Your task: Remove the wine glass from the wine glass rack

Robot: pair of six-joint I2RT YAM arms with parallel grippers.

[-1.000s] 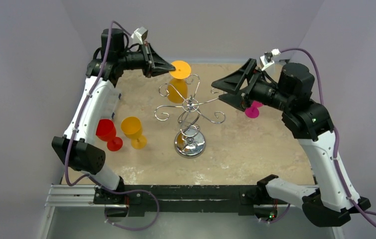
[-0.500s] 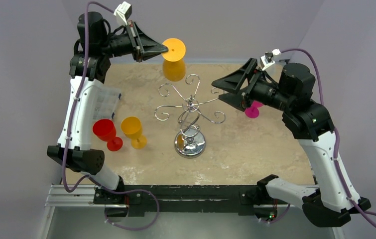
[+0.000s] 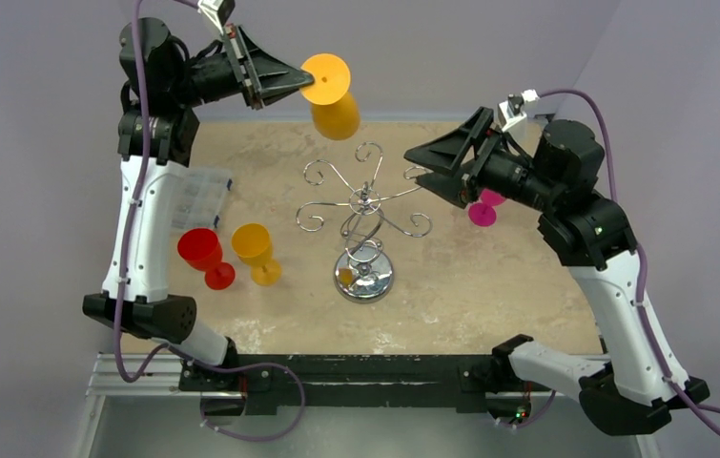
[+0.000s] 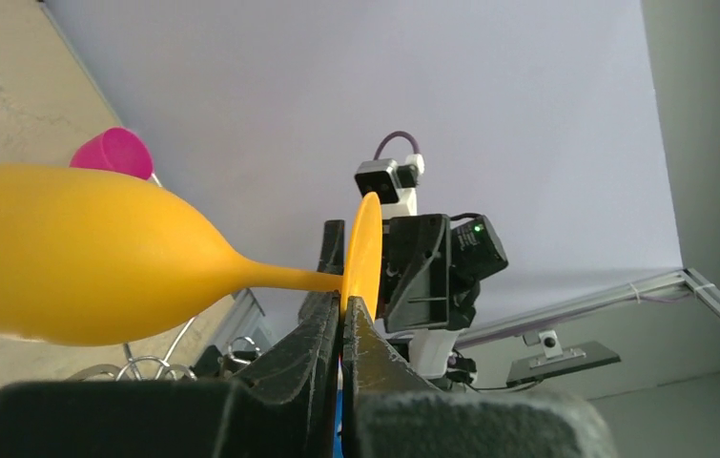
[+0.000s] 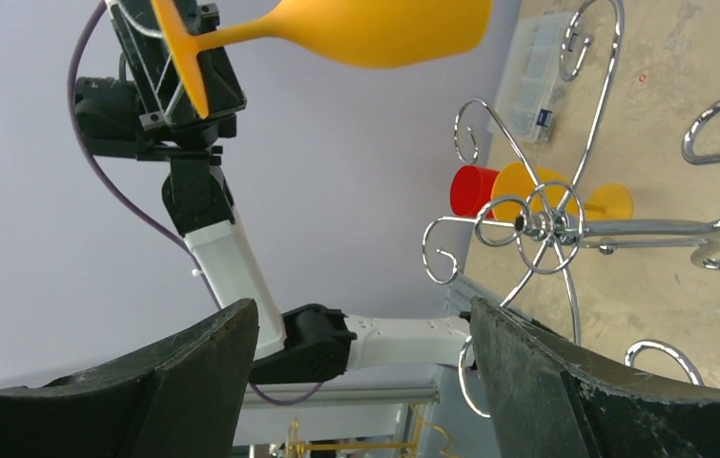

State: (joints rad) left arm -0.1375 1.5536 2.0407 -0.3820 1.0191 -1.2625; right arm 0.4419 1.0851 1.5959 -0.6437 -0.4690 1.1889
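Observation:
My left gripper [image 3: 300, 86] is shut on the round foot of an orange wine glass [image 3: 335, 110] and holds it upside down, high above the table and clear of the chrome wine glass rack [image 3: 363, 212]. In the left wrist view the fingers [image 4: 319, 336] pinch the foot's rim and the bowl [image 4: 70, 256] points left. My right gripper [image 3: 411, 162] is open and empty beside the rack's right scroll arms. In the right wrist view the rack [image 5: 546, 224] sits just past the right finger [image 5: 565, 382], and the held glass [image 5: 365, 29] shows at the top.
A red glass [image 3: 205, 256] and an orange glass [image 3: 256, 250] stand at the left of the table. A pink glass [image 3: 483, 210] sits behind my right gripper. A clear plastic box [image 3: 194, 191] lies by the left arm.
My left gripper has lifted the orange glass up and to the left, off the rack's scroll arm and away from it. The right arm has stayed in place.

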